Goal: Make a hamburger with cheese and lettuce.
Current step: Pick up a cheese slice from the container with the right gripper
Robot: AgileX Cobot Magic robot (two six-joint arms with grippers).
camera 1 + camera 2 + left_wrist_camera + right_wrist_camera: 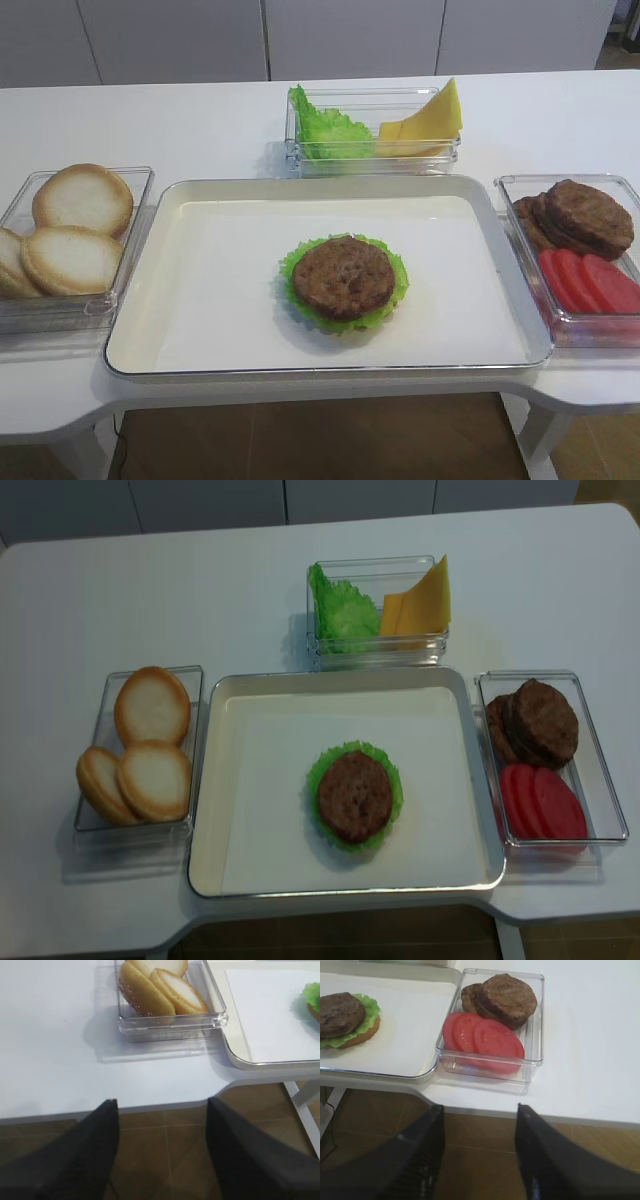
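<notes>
The hamburger (343,277) (354,796) lies in the middle of the white tray (200,300): a round brown patty on a frilly ring of lettuce (397,280) (368,1016), with a tan bun edge showing under it in the right wrist view. Yellow cheese (430,122) (420,605) leans in the clear box behind the tray. My right gripper (479,1108) hangs open and empty over the floor, just off the table's front edge below the tomato box. My left gripper (162,1101) is likewise open and empty, off the front edge below the bun box. Neither gripper shows in the high views.
A clear box of pale bun halves (70,235) (160,995) stands left of the tray. On the right, another clear box holds bare patties (585,215) and tomato slices (590,280) (485,1035). A bunch of ruffled green leaves (325,130) shares the cheese box.
</notes>
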